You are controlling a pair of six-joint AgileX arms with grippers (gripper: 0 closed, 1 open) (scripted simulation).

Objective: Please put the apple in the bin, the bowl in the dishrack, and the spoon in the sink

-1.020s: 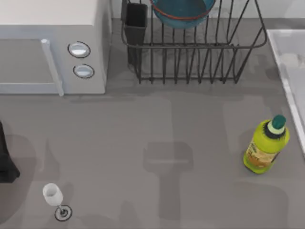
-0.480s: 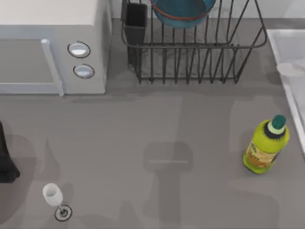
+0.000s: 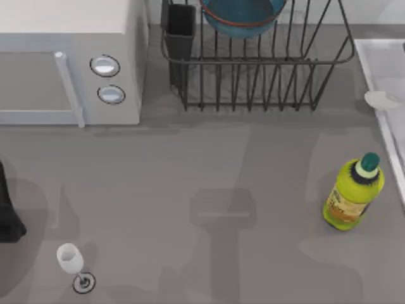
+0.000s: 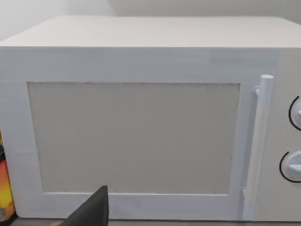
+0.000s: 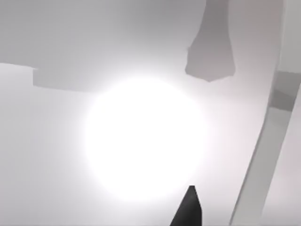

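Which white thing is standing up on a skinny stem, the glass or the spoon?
The wine glass, near the table's front left corner. It stands on a thin stem with a round foot. The spoon lies flat over at the sink on the right.

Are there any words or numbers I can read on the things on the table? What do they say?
Yellow-green plastic bottle with a dark green cap: it has an orange and white label, but the print is too blurred to read.
White microwave with two round knobs: no words or numbers show on the door or knobs.
Orange thing beside the microwave: no readable text.
Nothing else carries any writing.
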